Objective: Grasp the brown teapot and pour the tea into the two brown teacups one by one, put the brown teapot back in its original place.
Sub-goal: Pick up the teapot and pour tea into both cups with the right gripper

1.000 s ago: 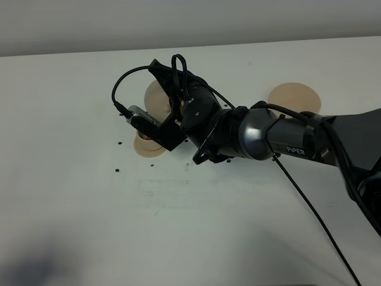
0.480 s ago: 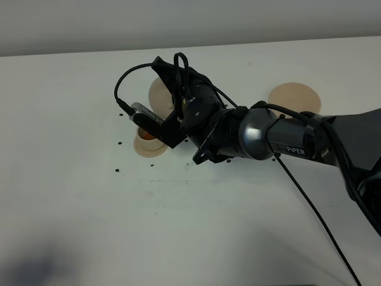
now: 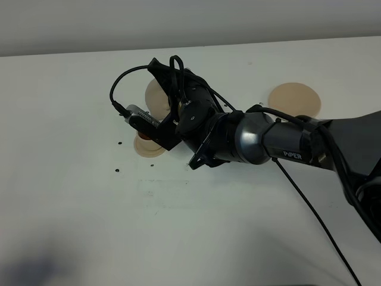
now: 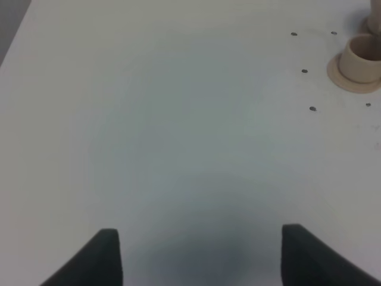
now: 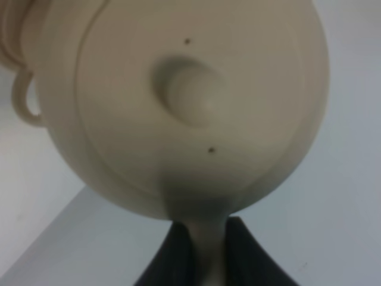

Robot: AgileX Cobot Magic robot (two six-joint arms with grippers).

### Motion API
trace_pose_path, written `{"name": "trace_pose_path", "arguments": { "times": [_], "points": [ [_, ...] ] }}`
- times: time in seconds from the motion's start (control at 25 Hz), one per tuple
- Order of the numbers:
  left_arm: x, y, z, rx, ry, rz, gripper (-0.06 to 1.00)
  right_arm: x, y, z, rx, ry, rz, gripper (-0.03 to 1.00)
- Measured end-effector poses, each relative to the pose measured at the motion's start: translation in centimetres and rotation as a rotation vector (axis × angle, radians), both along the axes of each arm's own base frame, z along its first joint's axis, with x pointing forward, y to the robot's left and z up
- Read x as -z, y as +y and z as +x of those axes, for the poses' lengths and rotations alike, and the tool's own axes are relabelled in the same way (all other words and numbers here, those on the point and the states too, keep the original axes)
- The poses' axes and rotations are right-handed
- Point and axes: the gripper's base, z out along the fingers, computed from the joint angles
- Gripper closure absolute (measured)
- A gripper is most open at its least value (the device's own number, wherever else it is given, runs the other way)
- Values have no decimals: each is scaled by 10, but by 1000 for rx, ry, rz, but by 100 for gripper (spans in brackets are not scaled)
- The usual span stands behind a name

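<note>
Soft, even light falls on the white matte surface (image 3: 71, 208), bright throughout, and the high view is fairly sharp, with a faint grey shadow at the near left. The right wrist view is badly out of focus: the squat light-tan ceramic teapot (image 5: 178, 101) fills it, edges smeared, darker toward its handle.

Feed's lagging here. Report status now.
Left gripper open over bare table. Right gripper shut on brown teapot handle, near teacup. Wide saucer bare. Nothing blocking.
</note>
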Motion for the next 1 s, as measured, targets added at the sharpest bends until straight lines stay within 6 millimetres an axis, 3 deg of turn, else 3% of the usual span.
{"name": "trace_pose_path", "arguments": {
  "times": [0.48,0.8,1.0],
  "points": [
    [0,0,0,0,0,0,35,-4,2,1,2,-6,19,87],
    [0,0,0,0,0,0,35,12,8,9,20,-9,3,87],
    [0,0,0,0,0,0,35,11,8,10,25,-15,5,87]
  ]
}}
